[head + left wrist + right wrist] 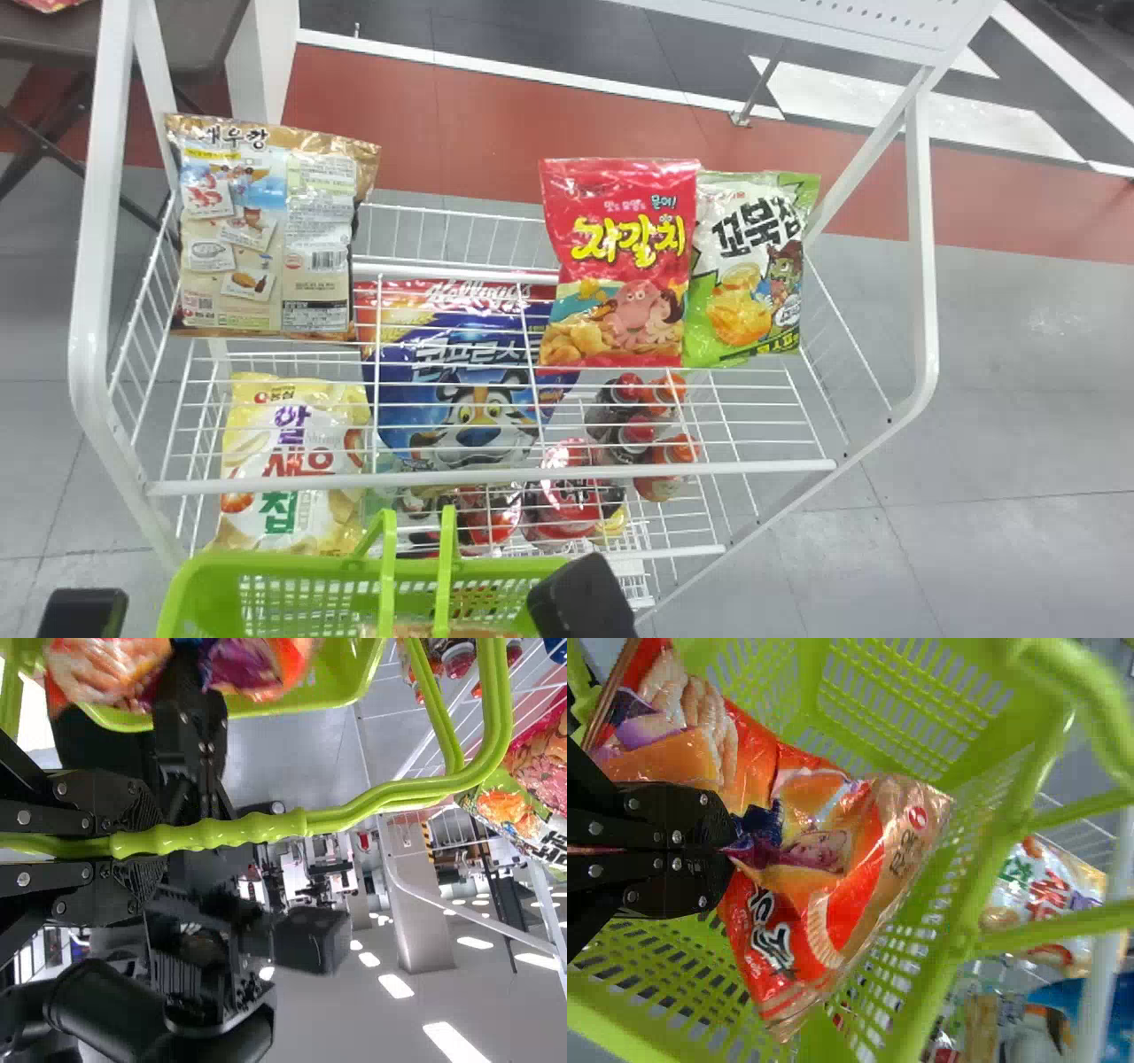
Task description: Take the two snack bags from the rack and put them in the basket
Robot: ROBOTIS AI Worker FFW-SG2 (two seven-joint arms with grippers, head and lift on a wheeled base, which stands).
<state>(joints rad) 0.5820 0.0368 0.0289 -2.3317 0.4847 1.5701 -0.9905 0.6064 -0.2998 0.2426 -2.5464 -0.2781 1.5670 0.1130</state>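
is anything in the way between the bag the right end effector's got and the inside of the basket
Nothing visible is: the right end effector holds the orange snack bag already within the walls of the basket. The green handle shows by the rack-side rim, not beneath the bag.

Glossy bag (864,921); plastic basket (266,562).

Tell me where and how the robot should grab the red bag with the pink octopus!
I'd pinch the red bag by the middle of its top edge, coming from above. It stands upright with that edge flat and free, while its middle looks puffier and its right side crowds the green and white bag.
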